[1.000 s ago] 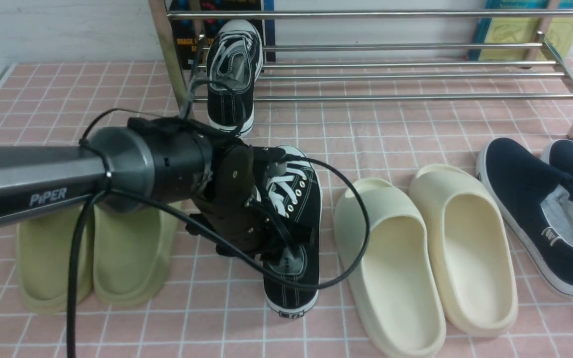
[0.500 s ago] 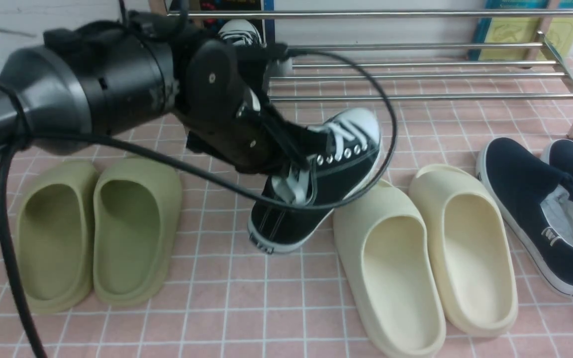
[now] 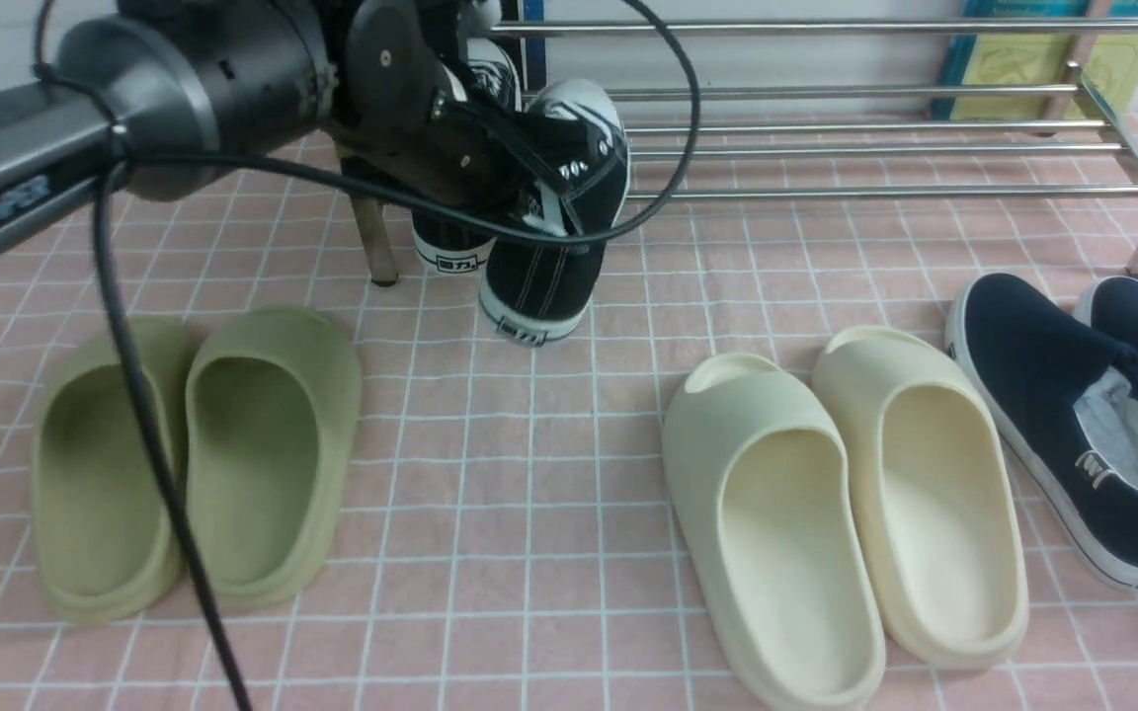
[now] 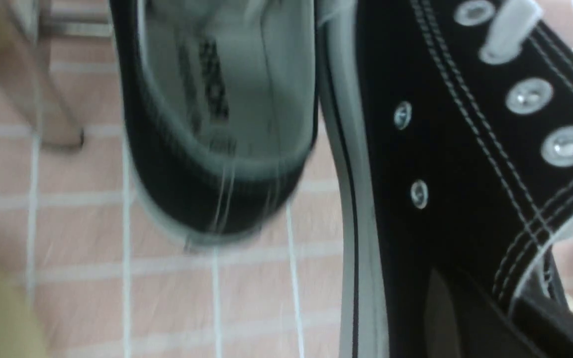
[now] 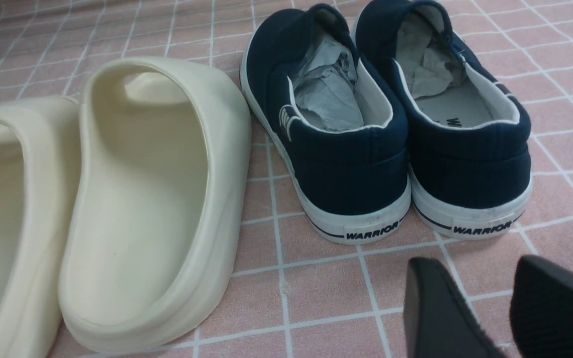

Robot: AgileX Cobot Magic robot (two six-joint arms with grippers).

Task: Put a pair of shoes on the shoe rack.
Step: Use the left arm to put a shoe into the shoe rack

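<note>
At the near left, a pair of olive slides (image 3: 194,454) lies side by side on the pink tiled surface (image 3: 529,494). Above them the left arm (image 3: 184,89) reaches in from the left toward the far side. The left gripper (image 3: 529,183) has its jaws pinching the side rim of one black sneaker's foot opening. This held sneaker is tilted, with its white toe cap raised over the low rods at the left end of the shoe rack (image 3: 875,190) and its heel hanging low on the near side. Whether the heel touches the surface I cannot tell.

Just left of it is the other sneaker (image 3: 446,252), largely hidden by the gripper. It lies on the rack's left end beside the slanted leg, its heel toward the near side. In the left wrist view its grey insole (image 4: 227,89) shows, with the held sneaker's eyeleted side close beside it.

Right of centre, two cream slides (image 3: 846,504) lie on the surface. Further right stand the navy slip-ons (image 3: 1073,415), stuffed with paper. The right gripper (image 5: 490,318) hangs near the slip-ons' heels, jaws spread with nothing between them.
</note>
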